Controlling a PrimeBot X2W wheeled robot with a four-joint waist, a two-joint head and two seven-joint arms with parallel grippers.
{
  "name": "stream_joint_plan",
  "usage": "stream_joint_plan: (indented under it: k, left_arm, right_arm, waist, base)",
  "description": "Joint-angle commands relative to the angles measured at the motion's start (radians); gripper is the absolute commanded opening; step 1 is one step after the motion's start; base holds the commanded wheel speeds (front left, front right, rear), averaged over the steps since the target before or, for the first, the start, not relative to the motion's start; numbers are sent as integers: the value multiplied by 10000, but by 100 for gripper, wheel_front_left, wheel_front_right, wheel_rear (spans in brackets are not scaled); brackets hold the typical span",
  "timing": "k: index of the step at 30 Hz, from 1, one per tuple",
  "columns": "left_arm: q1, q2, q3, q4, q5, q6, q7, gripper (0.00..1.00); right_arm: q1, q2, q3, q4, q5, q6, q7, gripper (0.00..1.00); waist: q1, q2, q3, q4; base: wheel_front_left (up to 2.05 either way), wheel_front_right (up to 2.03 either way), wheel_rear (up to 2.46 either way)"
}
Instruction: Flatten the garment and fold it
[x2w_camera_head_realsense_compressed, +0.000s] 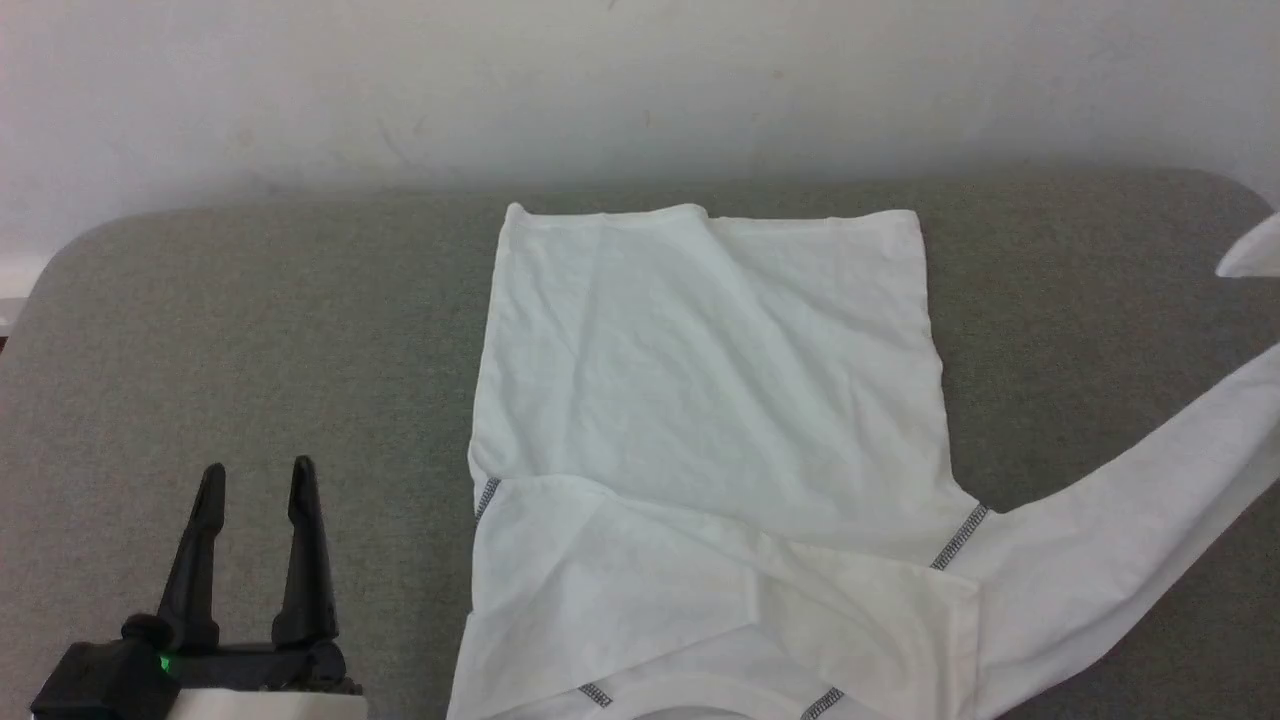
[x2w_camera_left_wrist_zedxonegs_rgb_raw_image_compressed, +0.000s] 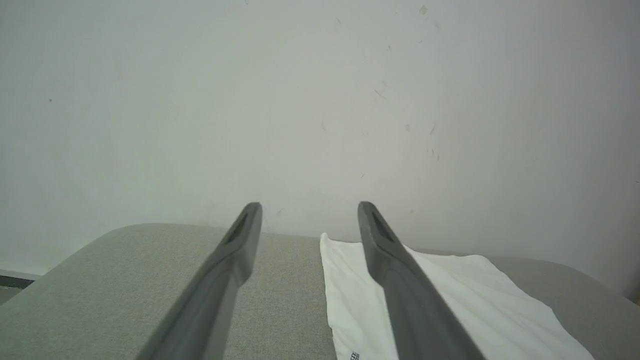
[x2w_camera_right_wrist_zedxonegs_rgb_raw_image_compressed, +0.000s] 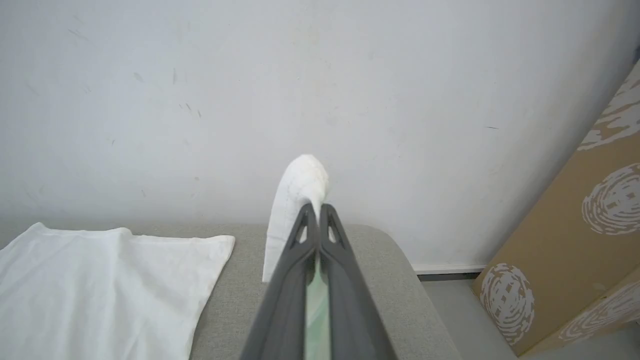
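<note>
The garment (x2w_camera_head_realsense_compressed: 710, 400), a white T-shirt with dark grey zigzag seams, lies spread on the grey table, hem toward the wall and collar at the near edge. Its left sleeve is folded in over the body. The right sleeve (x2w_camera_head_realsense_compressed: 1120, 530) is stretched out and lifted toward the right edge of the head view. In the right wrist view my right gripper (x2w_camera_right_wrist_zedxonegs_rgb_raw_image_compressed: 317, 206) is shut on the end of that sleeve (x2w_camera_right_wrist_zedxonegs_rgb_raw_image_compressed: 295, 200), which bunches above the fingertips. My left gripper (x2w_camera_head_realsense_compressed: 258, 475) stands open over bare table left of the shirt; in the left wrist view the garment (x2w_camera_left_wrist_zedxonegs_rgb_raw_image_compressed: 450, 295) lies past its right finger.
The grey padded table (x2w_camera_head_realsense_compressed: 250, 330) has rounded corners and stands against a pale wall (x2w_camera_head_realsense_compressed: 640, 90). A brown cardboard box with white prints (x2w_camera_right_wrist_zedxonegs_rgb_raw_image_compressed: 575, 240) stands on the floor past the table's right end.
</note>
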Motion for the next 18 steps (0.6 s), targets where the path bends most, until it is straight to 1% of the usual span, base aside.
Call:
stream_joint_plan:
  k: [1, 5, 9, 15, 16, 18]
  left_arm:
    - [130, -3, -7, -45, -44, 61, 19, 100]
    - [200, 23, -10, -100, -61, 88, 39, 100]
    - [169, 38, -27, -133, -85, 105, 39, 100]
    - [117, 12, -26, -120, -133, 150, -3, 100]
    - [117, 12, -26, -120, -133, 150, -3, 100]
    - [93, -6, -33, -108, -158, 151, -24, 100]
  right_arm:
    - [108, 71, 320, -255, 104, -9, 66, 0]
    - [117, 421, 1608, -1169, 120, -9, 462, 0]
    - [4, 615, 2942, -1623, 206, -9, 694, 0]
    - [-390, 821, 5223, -1460, 462, -9, 783, 0]
    - [-390, 821, 5223, -1460, 462, -9, 783, 0]
    - [-560, 969, 5969, -1160, 600, -9, 748, 0]
  waist:
    - [0, 0, -96, 118]
    - [0, 0, -142, 238]
    - [0, 0, -65, 402]
    - [0, 0, 90, 671]
    - [0, 0, 90, 671]
    - [0, 0, 167, 770]
  base:
    - [0, 0, 0]
    - [0, 0, 0]
    - [0, 0, 0]
    - [0, 0, 0]
    - [0, 0, 0]
    - [0, 0, 0]
